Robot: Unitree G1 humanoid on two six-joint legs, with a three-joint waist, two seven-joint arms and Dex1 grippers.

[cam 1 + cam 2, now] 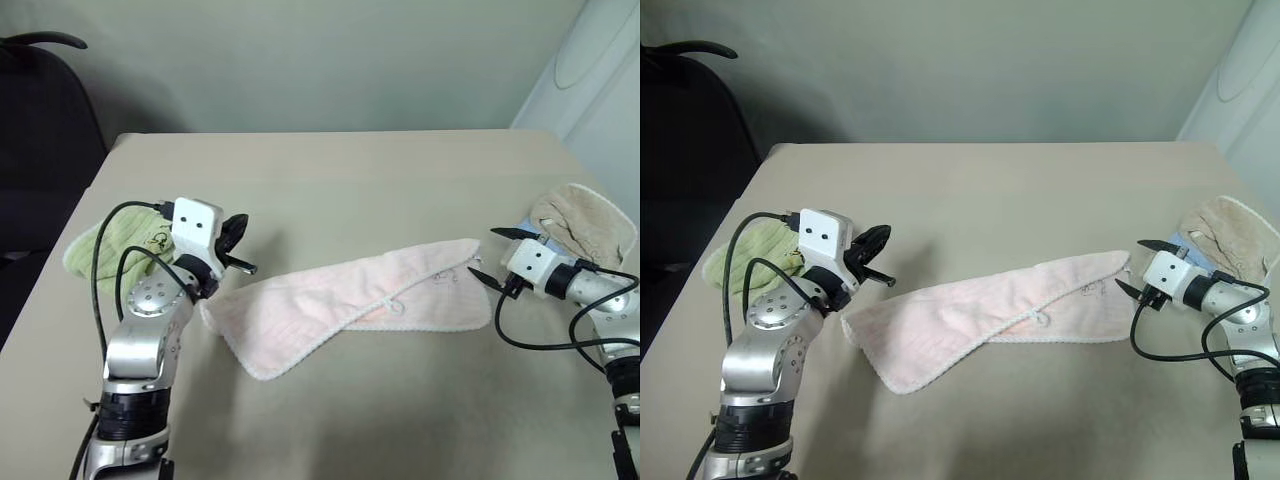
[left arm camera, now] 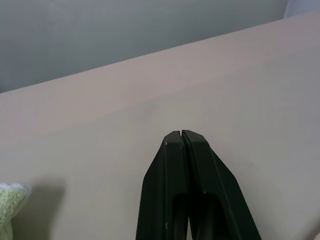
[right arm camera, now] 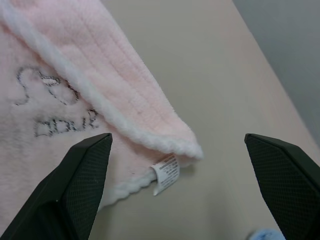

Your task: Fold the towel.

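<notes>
The beige table (image 1: pixel 330 170) is taking up most of the head view, running from the grey wall at the top down to the bottom edge. Sprawling across the middle of it is the towel (image 1: pixel 330 305), pale pink with a white scalloped trim, lying in a long folded-over strip from lower left of centre up toward the right, with a small loop tab showing near its middle. A black chair (image 1: pixel 40 150) is sitting in the upper left corner. The beige towel (image 1: pixel 585 225) is lying at the right edge with a bit of light blue cloth peeking out beside it, and the lime-green cloth (image 1: pixel 115 245) is bunching up at the left edge. The left gripper (image 1: pixel 238 240) is hovering above the towel's left end with its fingers pressed together, holding nothing. The right gripper (image 1: pixel 490 252) is sitting just beside the towel's right end, fingers spread wide, and in its wrist view a white label (image 3: pixel 166 172) is poking out of the towel's corner.
</notes>
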